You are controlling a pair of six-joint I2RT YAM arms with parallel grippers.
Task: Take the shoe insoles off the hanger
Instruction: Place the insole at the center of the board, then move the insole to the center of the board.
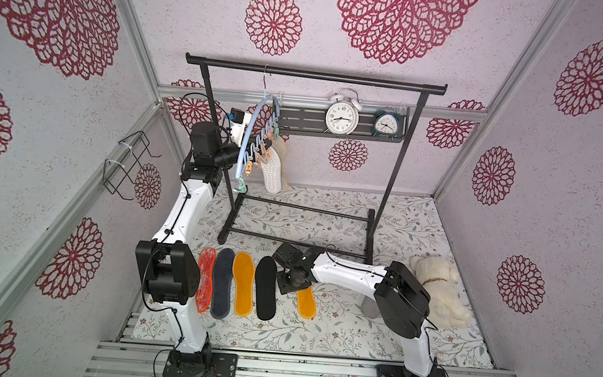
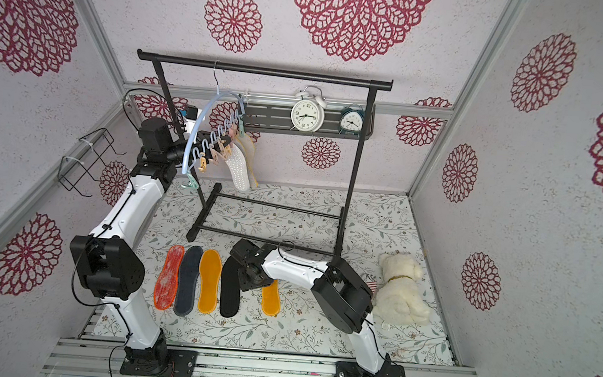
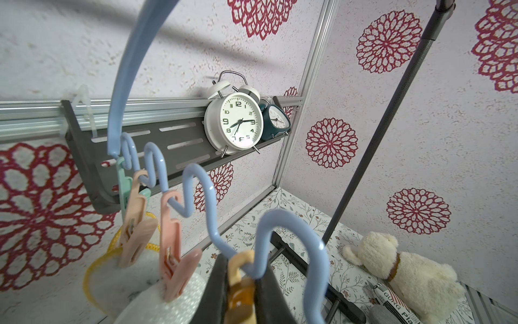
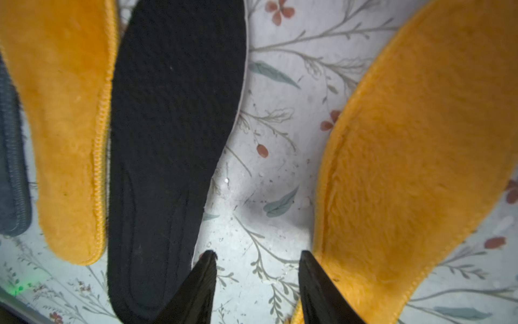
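On the desk [image 1: 318,330] five insoles [image 1: 242,284] lie in a row. Right end effector [image 4: 257,254] hangs open between black insole [image 4: 173,126] and yellow insole [image 4: 406,168]. Left end effector [image 3: 244,266] pinches an orange clip [image 3: 241,297] on the hanger [image 3: 122,84]; white insole [image 1: 272,172] hangs pegged there.

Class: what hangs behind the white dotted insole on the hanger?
Behind the white insole hangs a second insole, pale with a yellow stitched rim. Only part of it shows; the rest of it, and anything further behind, is covered.
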